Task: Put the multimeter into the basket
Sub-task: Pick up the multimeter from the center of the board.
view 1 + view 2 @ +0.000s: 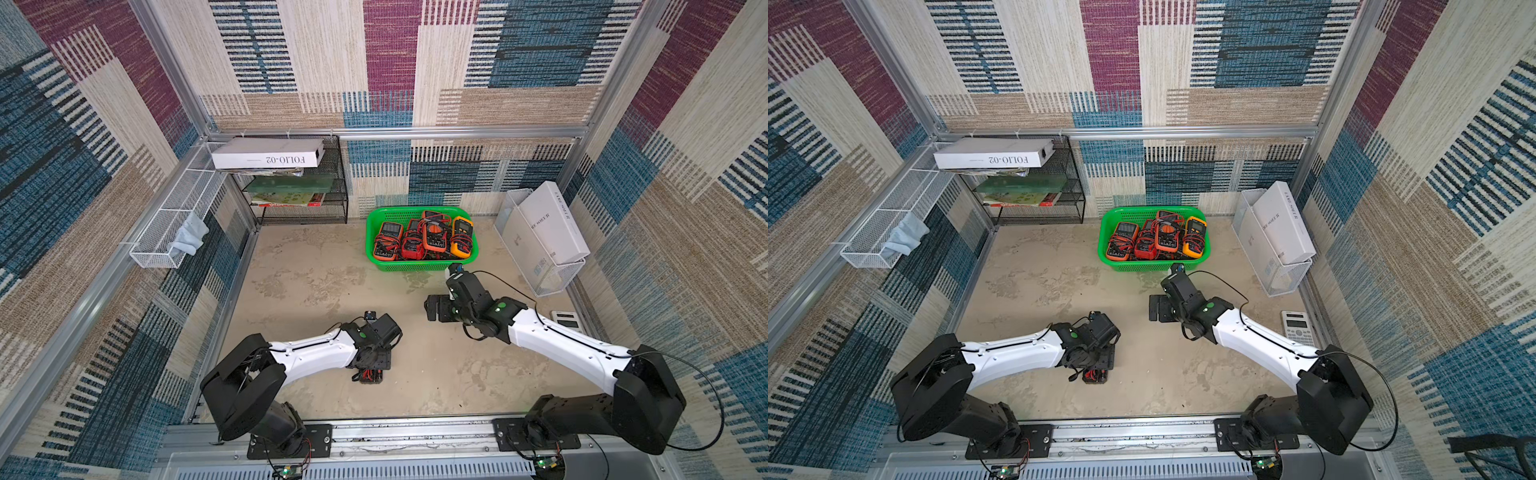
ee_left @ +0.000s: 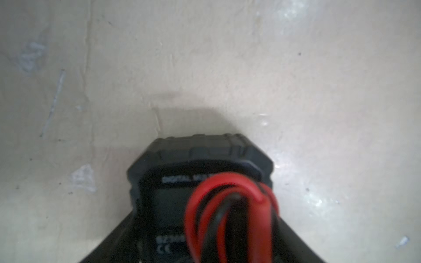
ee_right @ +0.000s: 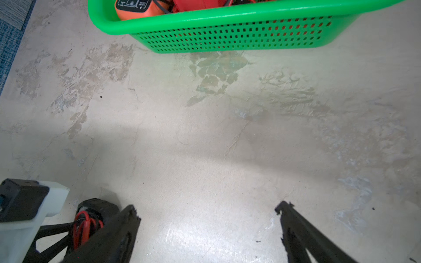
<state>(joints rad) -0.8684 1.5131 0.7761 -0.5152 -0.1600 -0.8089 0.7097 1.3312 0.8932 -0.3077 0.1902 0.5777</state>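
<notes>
Black meter [image 2: 200,173]: pinched by left gripper [image 1: 371,371].
Spare right gripper [image 3: 208,207]: spread wide, empty.
Green basket [image 1: 422,266]: at 12 o'clock, crowded.
Risk: snagging red wires [image 2: 227,205] on rim, dropping meter.

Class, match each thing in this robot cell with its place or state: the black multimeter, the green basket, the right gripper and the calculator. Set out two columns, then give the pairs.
Things
1. black multimeter
2. green basket
3. right gripper
4. calculator

Places or states
A. open, holding nothing
B. lying flat beside the right arm
C. clamped by the left gripper
D. holding several orange and red meters

Pairs: 1-C, 2-D, 3-A, 4-B
</notes>
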